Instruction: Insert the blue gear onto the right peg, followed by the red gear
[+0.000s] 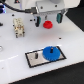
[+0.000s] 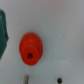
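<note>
The red gear (image 1: 47, 24) lies on the white table, small and round with a raised hub. My gripper (image 1: 48, 20) is open and hangs just above it, one finger on each side and apart from the gear. In the wrist view the red gear (image 2: 31, 48) is near the middle, with one teal finger (image 2: 3, 32) at the picture's edge. The blue gear (image 1: 50, 53) lies flat on the grey, black-bordered plate (image 1: 32, 59), on its half toward the exterior view's right. It sits on the right peg. The other peg (image 1: 39, 54) stands bare beside it.
A beige block-like object (image 1: 19, 27) stands on the table toward the exterior view's left. A small blue thing (image 1: 1, 22) shows at that edge. The arm's white body and a black cable fill the top of the exterior view.
</note>
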